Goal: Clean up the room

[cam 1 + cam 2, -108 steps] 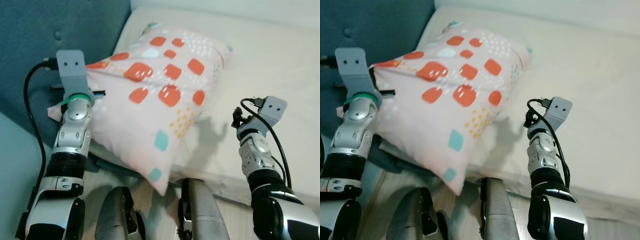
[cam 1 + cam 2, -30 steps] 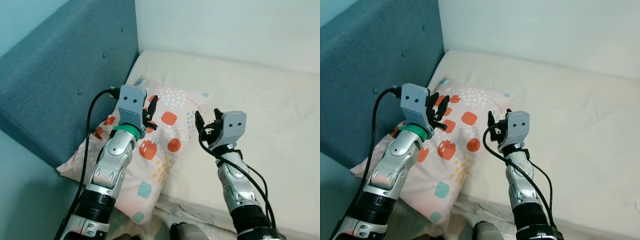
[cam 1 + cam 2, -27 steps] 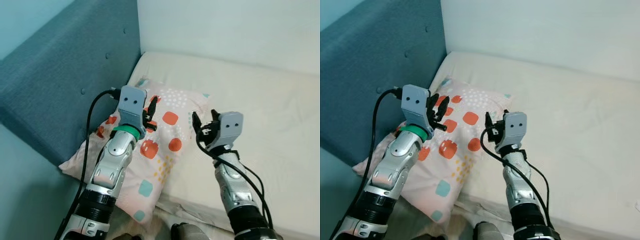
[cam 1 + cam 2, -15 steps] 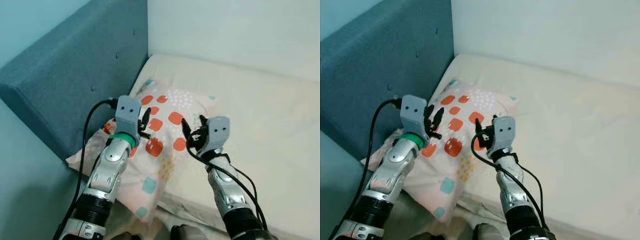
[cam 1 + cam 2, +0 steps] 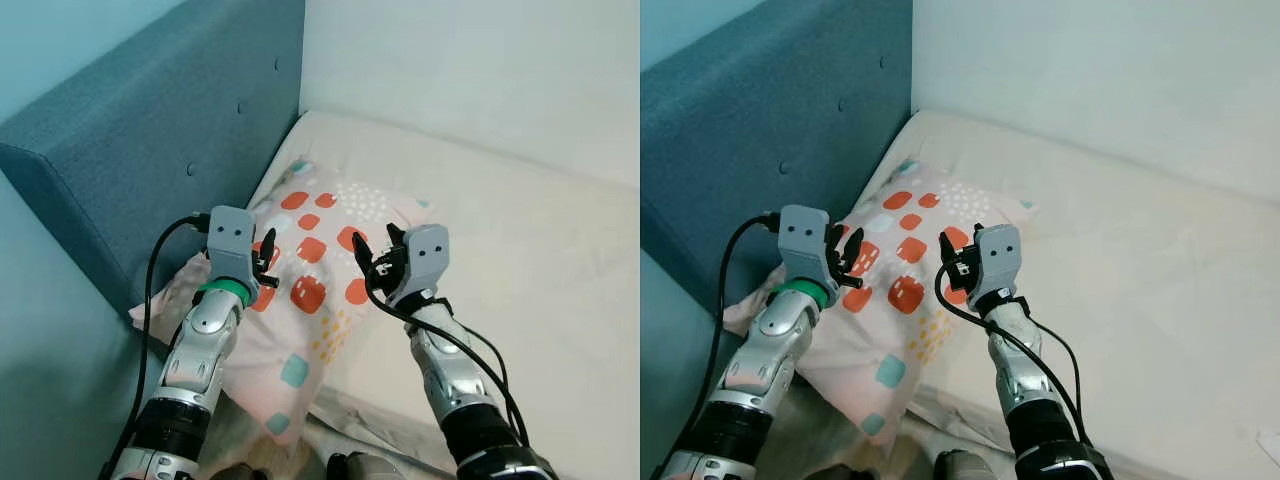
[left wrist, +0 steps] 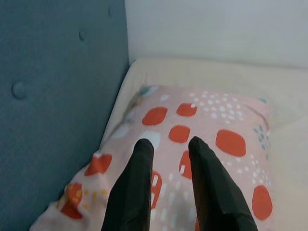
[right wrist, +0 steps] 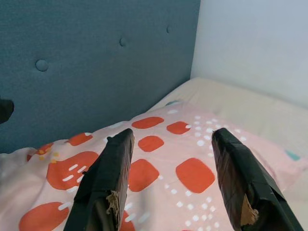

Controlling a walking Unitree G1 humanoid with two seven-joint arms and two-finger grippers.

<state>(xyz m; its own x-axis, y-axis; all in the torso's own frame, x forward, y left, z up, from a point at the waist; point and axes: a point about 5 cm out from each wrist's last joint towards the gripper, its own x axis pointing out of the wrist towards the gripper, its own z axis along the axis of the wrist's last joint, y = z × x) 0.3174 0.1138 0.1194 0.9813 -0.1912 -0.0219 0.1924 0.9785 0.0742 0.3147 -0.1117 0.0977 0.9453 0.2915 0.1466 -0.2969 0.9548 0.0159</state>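
headboard [image 5: 150,130]: blue, padded, left of pillow | left gripper [image 6: 169,144]: above pillow's left part, fingers a little apart, holding nothing | pillow [image 5: 310,290]: pink, orange patches, lying on mattress [image 5: 520,260] against headboard | right gripper [image 7: 173,139]: above pillow's right part, fingers spread wide, empty

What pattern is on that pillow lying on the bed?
The pillow is pale pink with orange-red blocks, a few teal ones and small white and yellow dots. Clearest in the left eye view.
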